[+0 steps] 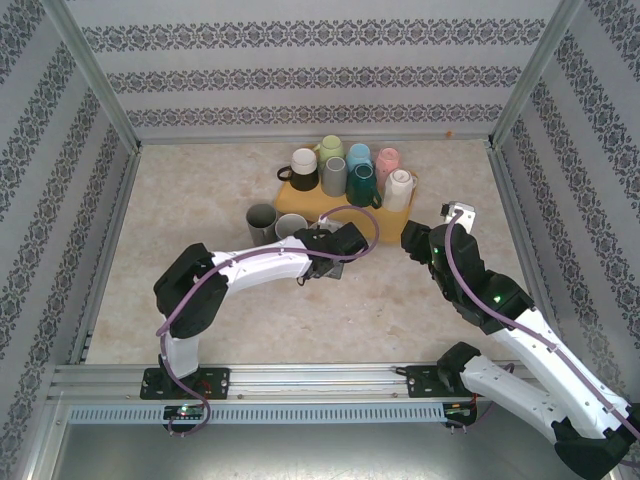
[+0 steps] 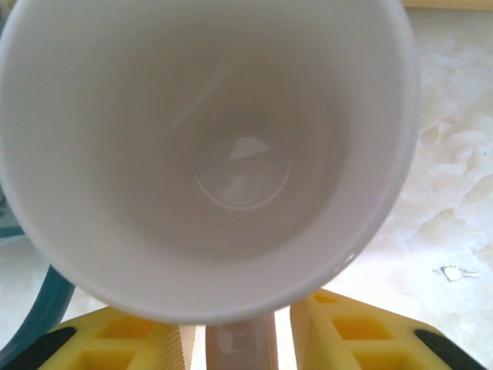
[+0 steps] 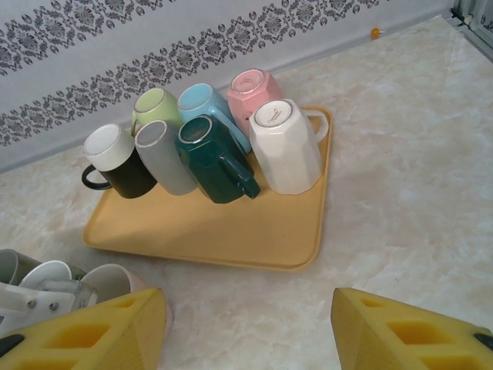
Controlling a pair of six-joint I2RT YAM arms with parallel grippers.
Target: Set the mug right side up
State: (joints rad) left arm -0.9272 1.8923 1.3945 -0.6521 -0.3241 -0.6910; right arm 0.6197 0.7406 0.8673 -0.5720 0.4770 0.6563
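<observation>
The mug [image 2: 231, 154] stands right side up on the table, its white inside facing the left wrist camera. Its pinkish handle [image 2: 243, 343] lies between the yellow fingers [image 2: 362, 335] of my left gripper [image 2: 239, 339], with a thin gap on each side, so the jaws stand open around it. In the top view my left gripper [image 1: 322, 245] hangs just in front of the tray's left corner. The right wrist view shows the mug [image 3: 108, 276] at the lower left. My right gripper [image 3: 250, 324] is open and empty above bare table right of the tray.
A yellow tray [image 3: 231, 231] at the back middle carries several mugs, upside down or tipped. A grey mug [image 1: 262, 222] and a white one [image 1: 292, 226] stand upright just left of the left gripper. Patterned walls close in the table.
</observation>
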